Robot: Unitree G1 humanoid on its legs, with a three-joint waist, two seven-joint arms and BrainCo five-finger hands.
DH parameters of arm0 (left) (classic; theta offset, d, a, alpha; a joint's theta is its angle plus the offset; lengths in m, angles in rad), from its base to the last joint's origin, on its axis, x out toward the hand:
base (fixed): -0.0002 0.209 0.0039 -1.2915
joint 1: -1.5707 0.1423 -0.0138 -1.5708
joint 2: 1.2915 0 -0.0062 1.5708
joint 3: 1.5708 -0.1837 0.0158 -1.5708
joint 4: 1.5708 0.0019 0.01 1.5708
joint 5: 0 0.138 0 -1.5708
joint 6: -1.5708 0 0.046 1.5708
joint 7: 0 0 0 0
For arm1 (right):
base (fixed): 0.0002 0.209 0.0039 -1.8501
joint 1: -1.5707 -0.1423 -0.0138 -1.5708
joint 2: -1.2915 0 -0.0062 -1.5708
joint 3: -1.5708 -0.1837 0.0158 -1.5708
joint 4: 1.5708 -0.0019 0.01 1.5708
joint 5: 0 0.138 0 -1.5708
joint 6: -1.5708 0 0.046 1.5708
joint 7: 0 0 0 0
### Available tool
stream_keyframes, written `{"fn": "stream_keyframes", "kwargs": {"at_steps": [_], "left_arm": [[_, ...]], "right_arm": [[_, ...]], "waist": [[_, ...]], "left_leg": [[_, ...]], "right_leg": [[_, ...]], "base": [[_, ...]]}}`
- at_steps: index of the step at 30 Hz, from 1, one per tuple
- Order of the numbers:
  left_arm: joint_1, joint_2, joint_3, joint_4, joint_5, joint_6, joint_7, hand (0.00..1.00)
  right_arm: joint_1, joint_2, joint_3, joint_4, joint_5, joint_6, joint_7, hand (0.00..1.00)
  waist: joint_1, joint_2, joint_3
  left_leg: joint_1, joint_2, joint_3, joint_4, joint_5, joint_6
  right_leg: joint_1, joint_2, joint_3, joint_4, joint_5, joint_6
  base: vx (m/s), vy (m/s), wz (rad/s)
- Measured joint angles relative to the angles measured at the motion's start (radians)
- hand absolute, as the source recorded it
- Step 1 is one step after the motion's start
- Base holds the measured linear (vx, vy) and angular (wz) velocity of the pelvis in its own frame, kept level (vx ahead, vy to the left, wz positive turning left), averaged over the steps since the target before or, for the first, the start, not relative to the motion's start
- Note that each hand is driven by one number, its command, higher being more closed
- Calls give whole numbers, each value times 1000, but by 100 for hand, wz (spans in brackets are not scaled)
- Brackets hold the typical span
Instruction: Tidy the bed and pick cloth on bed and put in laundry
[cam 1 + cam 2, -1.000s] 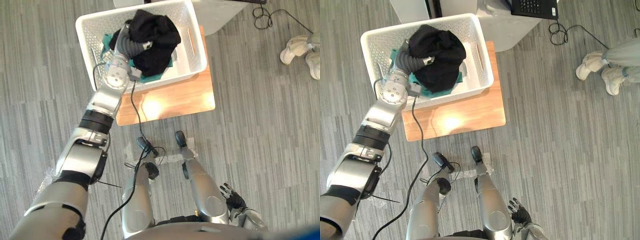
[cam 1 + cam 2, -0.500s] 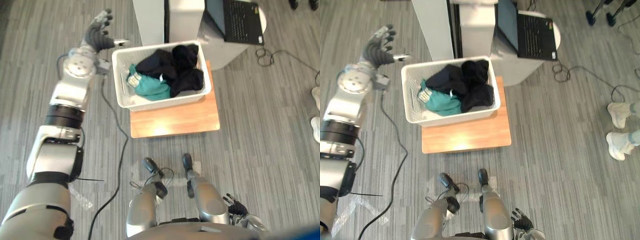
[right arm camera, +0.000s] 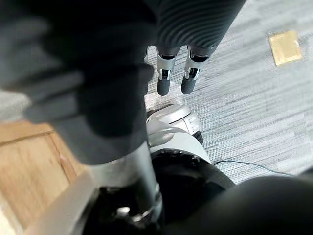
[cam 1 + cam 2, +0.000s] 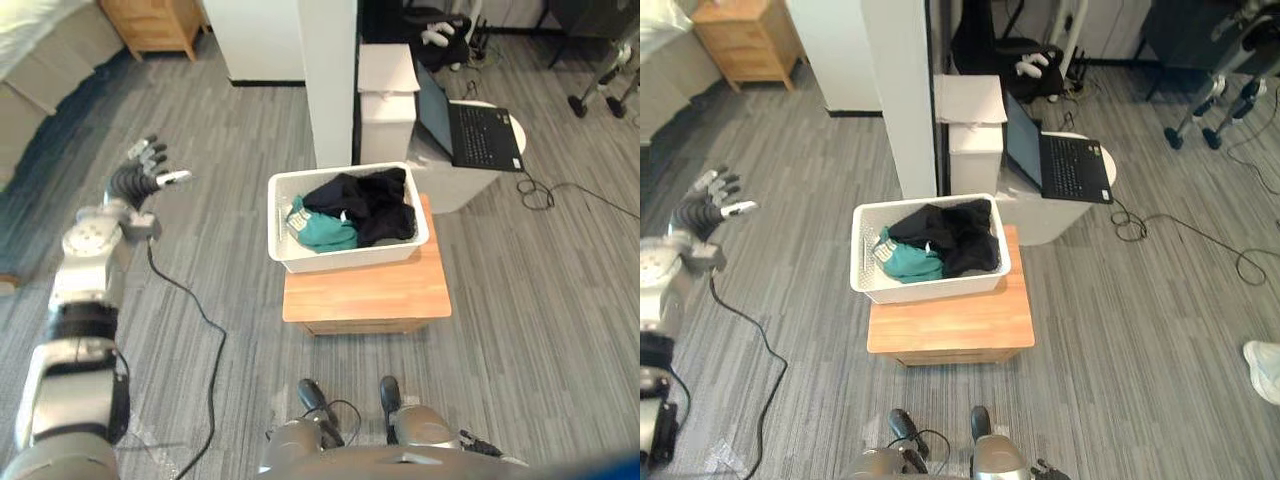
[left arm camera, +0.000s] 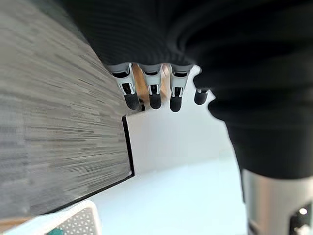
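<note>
A white laundry basket [image 4: 345, 258] stands on a low wooden table [image 4: 370, 295]. Inside it lie a black cloth [image 4: 365, 195] and a teal cloth [image 4: 325, 232]. My left hand [image 4: 140, 178] is raised over the floor well to the left of the basket, with straight, spread fingers [image 5: 151, 93] and nothing in them. Low at my side, my right hand [image 3: 164, 81] hangs with straight fingers, empty.
A white pillar [image 4: 330, 80] and a white box [image 4: 385, 100] stand just behind the basket. An open laptop [image 4: 480, 130] rests on a round white stand to its right. A wooden nightstand [image 4: 155, 25] and the bed's edge [image 4: 30, 50] are far left. A person's shoe [image 4: 1265, 365] shows at right.
The view has pulled back and lifted. My left hand has let go of the black cloth, which now lies in the basket, and has swung out to the left, empty.
</note>
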State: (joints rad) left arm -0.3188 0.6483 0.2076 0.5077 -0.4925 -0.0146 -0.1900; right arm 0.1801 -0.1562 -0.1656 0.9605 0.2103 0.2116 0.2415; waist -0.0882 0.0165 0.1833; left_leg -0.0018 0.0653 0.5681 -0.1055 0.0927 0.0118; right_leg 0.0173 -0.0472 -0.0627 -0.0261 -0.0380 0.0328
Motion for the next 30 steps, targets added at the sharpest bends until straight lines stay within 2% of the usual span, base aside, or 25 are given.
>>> {"fn": "stream_keyframes", "kwargs": {"at_steps": [2,4,7,9,11,12,13,15,18,22,24,25,27,28,30], "left_arm": [[111,-72,9,-14,-8,-12,1,0],[251,-186,24,-14,-9,-12,17,0],[377,-297,28,-10,-7,-1,42,0],[486,-396,27,39,27,0,45,0],[545,-449,28,96,57,2,42,0],[579,-477,30,139,106,-1,38,0],[592,-490,30,164,145,-12,40,0],[623,-525,31,249,271,-63,57,0],[629,-546,48,339,318,-108,91,0],[615,-579,89,365,366,-127,134,0],[607,-598,111,381,377,-115,156,0],[603,-608,117,393,407,-70,173,0],[596,-614,122,409,418,-35,180,0],[590,-629,157,430,445,11,177,0],[589,-629,167,442,445,33,172,0]], "right_arm": [[11,-1,-2,1,-12,2,12,0],[21,-4,-3,18,-19,2,20,0],[21,-4,-3,20,-21,1,21,0],[21,-7,-4,40,-21,-2,22,0],[22,-9,-4,54,-22,-2,23,0],[23,-9,-11,62,-23,-2,24,0],[24,-8,-16,64,-26,-2,26,0],[24,-7,-28,72,-28,-2,31,0],[36,6,-67,82,-30,-11,29,0],[45,29,-103,82,-30,-23,-3,0],[46,31,-103,82,-30,-23,-18,0],[47,36,-103,82,-29,-23,-34,0],[47,37,-104,82,-29,-23,-41,0],[49,39,-104,82,-30,-22,-48,0],[51,40,-104,82,-30,-22,-51,0]], "waist": [[15,-1,-22],[46,-6,-43],[54,-12,-49],[75,-14,-50],[85,-15,-57],[86,-14,-65],[87,-13,-67],[92,-12,-68],[99,-8,-77],[99,2,-84],[98,6,-89],[98,6,-91],[98,5,-90],[100,3,-92],[100,2,-96]], "left_leg": [[8,-1,-15,0,-6,-1],[23,-7,-21,0,-17,-4],[26,-16,-41,0,-21,-2],[47,-23,-42,0,-26,4],[63,-30,-47,0,-35,4],[66,-33,-51,0,-38,5],[67,-34,-52,0,-39,5],[76,-36,-53,0,-42,4],[93,-35,-51,0,-51,-6],[97,-31,-46,0,-54,-11],[102,-30,-39,0,-56,-13],[109,-29,-32,0,-60,-16],[114,-29,-31,0,-62,-18],[125,-29,-28,0,-66,-20],[130,-29,-28,0,-68,-21]], "right_leg": [[15,-3,-12,1,-11,0],[30,-8,-20,7,-26,4],[40,-16,-38,18,-34,11],[58,-23,-40,26,-44,16],[75,-25,-43,28,-54,18],[80,-28,-46,29,-58,18],[82,-28,-47,29,-60,17],[90,-32,-47,30,-64,22],[102,-36,-47,36,-77,21],[102,-35,-47,40,-88,18],[102,-36,-47,43,-93,20],[106,-36,-47,44,-94,21],[111,-36,-47,44,-93,26],[121,-37,-46,44,-95,27],[126,-37,-46,44,-96,26]], "base": [[66,10,26],[94,21,10],[80,25,21],[93,33,4],[97,27,7],[71,19,11],[64,24,7],[48,19,2],[0,0,0],[3,0,-3],[26,5,-11],[44,10,-10],[45,9,-5],[43,9,-3],[63,7,-1]]}}
